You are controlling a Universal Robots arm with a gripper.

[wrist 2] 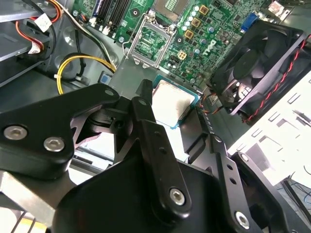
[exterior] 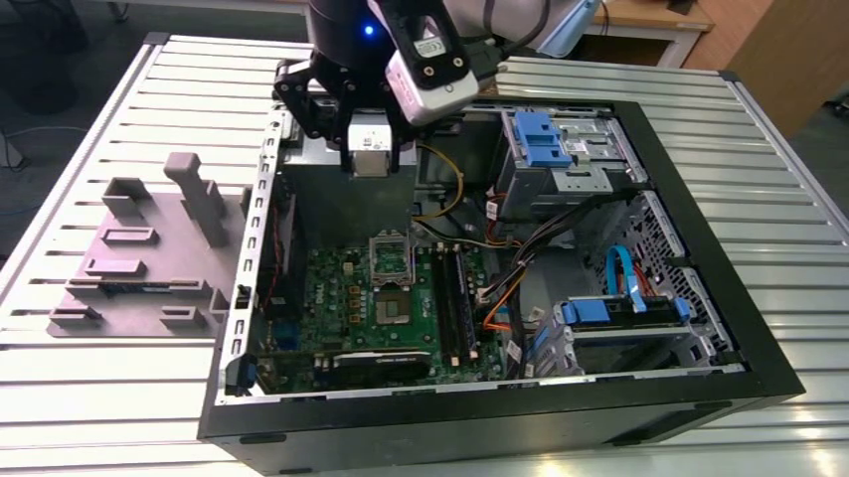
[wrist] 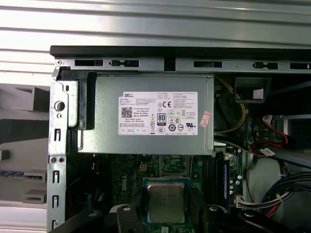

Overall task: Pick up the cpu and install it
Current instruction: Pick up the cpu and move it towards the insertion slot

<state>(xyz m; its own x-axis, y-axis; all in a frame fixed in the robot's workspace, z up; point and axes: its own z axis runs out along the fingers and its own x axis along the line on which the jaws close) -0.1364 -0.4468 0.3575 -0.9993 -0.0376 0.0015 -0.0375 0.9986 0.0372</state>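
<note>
cpu (wrist: 166, 201), silver top up, is clamped by its edges in the end effector (wrist 2: 174, 108), at the lower centre of the first wrist view. It hangs above the open computer case (exterior: 464, 427), just beside the power supply (wrist: 146, 114). Likely risks are the thin edge grip slipping, or a tilted or misrotated chip bending pins in the socket (exterior: 398, 310).

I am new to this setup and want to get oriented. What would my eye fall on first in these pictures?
The black gripper hangs over the open computer case, shut on the cpu, a shiny silver square. Inside the case lies the green motherboard with its empty socket. On the exterior view's left, a mauve-grey tray with upright blocks rests on the slatted metal table.
</note>
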